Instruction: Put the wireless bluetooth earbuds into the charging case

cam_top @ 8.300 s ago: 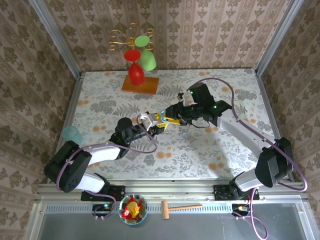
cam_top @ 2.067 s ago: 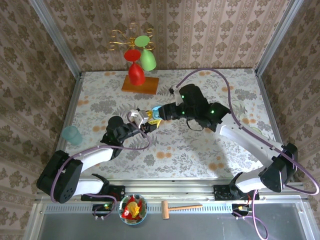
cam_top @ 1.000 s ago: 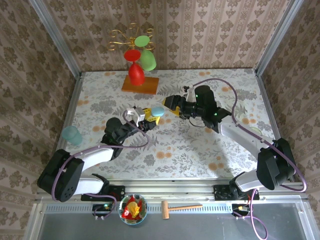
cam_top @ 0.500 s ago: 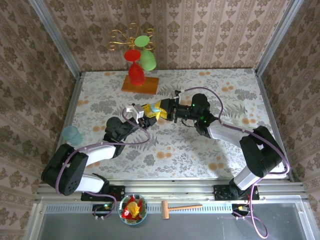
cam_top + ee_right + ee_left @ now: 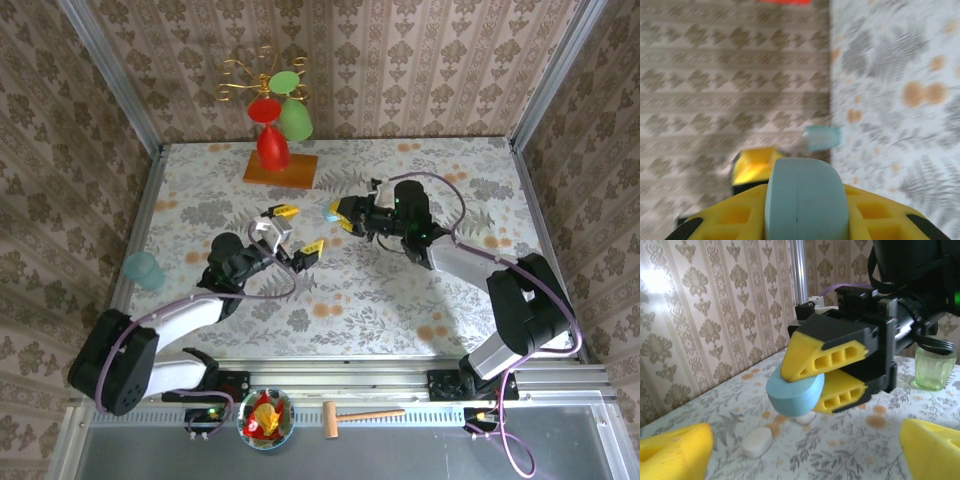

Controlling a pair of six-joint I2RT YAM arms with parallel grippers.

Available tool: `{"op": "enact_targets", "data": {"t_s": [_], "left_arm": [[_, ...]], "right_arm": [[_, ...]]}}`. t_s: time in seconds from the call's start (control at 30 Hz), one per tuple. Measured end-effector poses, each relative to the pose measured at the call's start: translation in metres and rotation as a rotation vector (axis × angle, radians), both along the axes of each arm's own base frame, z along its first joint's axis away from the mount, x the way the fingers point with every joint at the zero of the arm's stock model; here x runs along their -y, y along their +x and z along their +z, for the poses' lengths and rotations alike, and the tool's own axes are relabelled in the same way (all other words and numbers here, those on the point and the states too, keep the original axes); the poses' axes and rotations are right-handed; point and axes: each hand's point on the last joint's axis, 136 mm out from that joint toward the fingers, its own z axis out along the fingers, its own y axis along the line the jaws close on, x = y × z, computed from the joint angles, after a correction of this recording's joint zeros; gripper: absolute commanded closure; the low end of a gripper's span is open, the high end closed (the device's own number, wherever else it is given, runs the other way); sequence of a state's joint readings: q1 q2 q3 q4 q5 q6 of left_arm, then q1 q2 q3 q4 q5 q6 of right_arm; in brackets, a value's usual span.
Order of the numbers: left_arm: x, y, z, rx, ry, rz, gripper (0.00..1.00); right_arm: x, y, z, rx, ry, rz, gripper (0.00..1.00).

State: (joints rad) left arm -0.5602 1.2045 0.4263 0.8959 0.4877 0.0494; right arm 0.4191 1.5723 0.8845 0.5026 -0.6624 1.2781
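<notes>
Aloft, right pincer (image 5: pixel 338 212) clamps pale blue case (image 5: pixel 792 392) (pebble-shaped); left pincer (image 5: pixel 298 229) released.

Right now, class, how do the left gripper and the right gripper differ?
The left gripper is open and empty; the right gripper is shut on the light blue case. The left gripper's fingers are spread wide apart; the right gripper's pinch the case from both sides. Both have yellow fingers.
</notes>
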Motion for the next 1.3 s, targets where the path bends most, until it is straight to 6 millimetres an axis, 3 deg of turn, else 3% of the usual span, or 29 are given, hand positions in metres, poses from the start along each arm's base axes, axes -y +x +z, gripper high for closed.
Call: {"op": "enact_targets", "data": {"t_s": [0.13, 0.33, 0.53, 0.63, 0.73, 0.87, 1.03, 1.13, 1.23, 1.3], "left_arm": [[-0.007, -0.004, -0.024, -0.044, 0.121, 0.028, 0.00], [-0.017, -0.009, -0.074, -0.169, 0.288, 0.047, 0.00], [-0.020, -0.015, -0.094, -0.219, 0.352, 0.041, 0.00], [-0.021, -0.016, -0.097, -0.231, 0.362, 0.039, 0.00], [-0.022, -0.017, -0.099, -0.237, 0.369, 0.038, 0.00], [-0.023, -0.015, -0.099, -0.236, 0.370, 0.049, 0.00], [-0.039, 0.004, -0.093, -0.230, 0.354, 0.157, 0.00], [-0.059, 0.021, -0.081, -0.203, 0.338, 0.287, 0.00], [-0.086, 0.040, -0.064, -0.157, 0.319, 0.449, 0.00], [-0.114, 0.053, -0.057, -0.143, 0.301, 0.583, 0.00]], "right_arm": [[0.015, 0.022, -0.034, -0.021, -0.157, -0.064, 0.75], [0.006, 0.050, -0.087, -0.051, -0.354, -0.061, 0.74], [-0.004, 0.054, -0.158, -0.151, -0.476, -0.027, 0.74], [-0.004, 0.051, -0.178, -0.186, -0.502, -0.015, 0.72], [-0.002, 0.055, -0.178, -0.173, -0.519, -0.031, 0.60], [0.004, 0.058, -0.174, -0.153, -0.545, -0.052, 0.35], [0.033, 0.049, -0.162, -0.116, -0.626, -0.099, 0.13], [0.055, 0.044, -0.141, -0.042, -0.701, -0.134, 0.04], [0.080, 0.040, -0.105, 0.103, -0.800, -0.185, 0.02], [0.100, 0.034, -0.076, 0.225, -0.881, -0.238, 0.00]]}}
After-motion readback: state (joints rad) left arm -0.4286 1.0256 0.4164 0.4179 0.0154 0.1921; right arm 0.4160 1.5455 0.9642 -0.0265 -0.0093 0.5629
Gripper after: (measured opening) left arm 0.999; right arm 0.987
